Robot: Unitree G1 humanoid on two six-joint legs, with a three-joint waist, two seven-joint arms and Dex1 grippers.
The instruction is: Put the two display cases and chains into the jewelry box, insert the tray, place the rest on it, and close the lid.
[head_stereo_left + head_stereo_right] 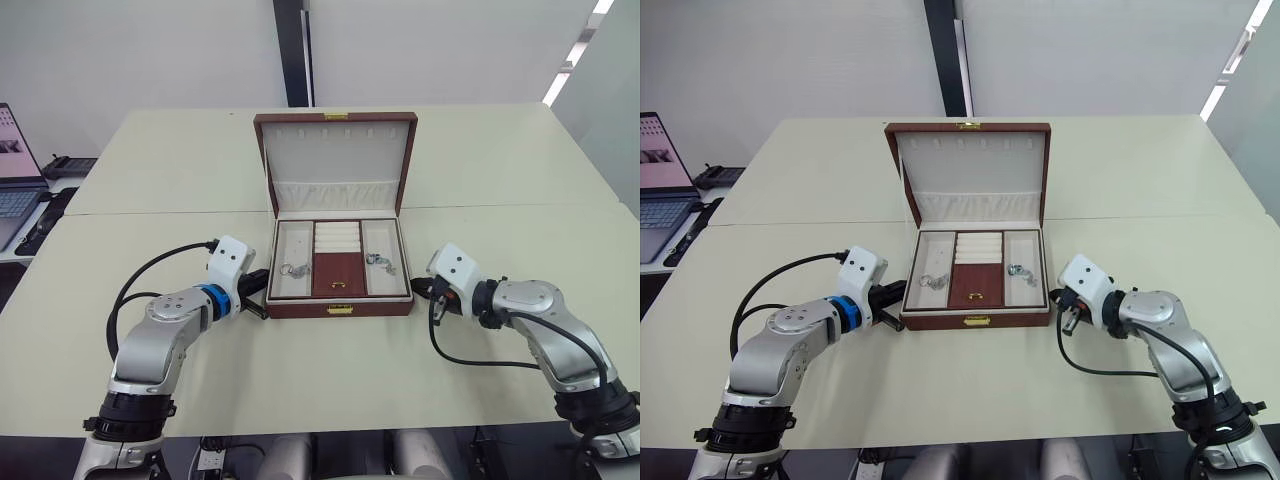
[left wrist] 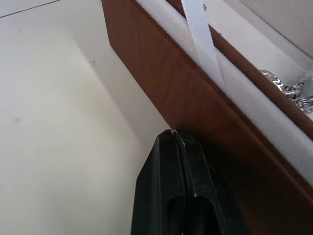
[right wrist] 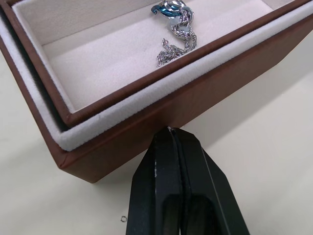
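Observation:
The jewelry box (image 1: 340, 309) stands open mid-table with its lid (image 1: 336, 150) upright at the back. The tray (image 1: 337, 275) sits inside it. One silvery piece (image 1: 292, 269) lies in the tray's left compartment and another (image 3: 176, 34) in its right compartment. My left gripper (image 1: 258, 283) is shut and empty, its tip against the box's left wall (image 2: 195, 98). My right gripper (image 1: 422, 287) is shut and empty too, touching the box's right wall (image 3: 195, 98). The display cases and chains are hidden.
A white ribbon (image 2: 200, 39) runs down from the lid at the box's left side. A tiny loop (image 3: 122, 219) lies on the table beside my right gripper. A laptop (image 1: 15, 180) and a black device (image 1: 65, 163) sit far left.

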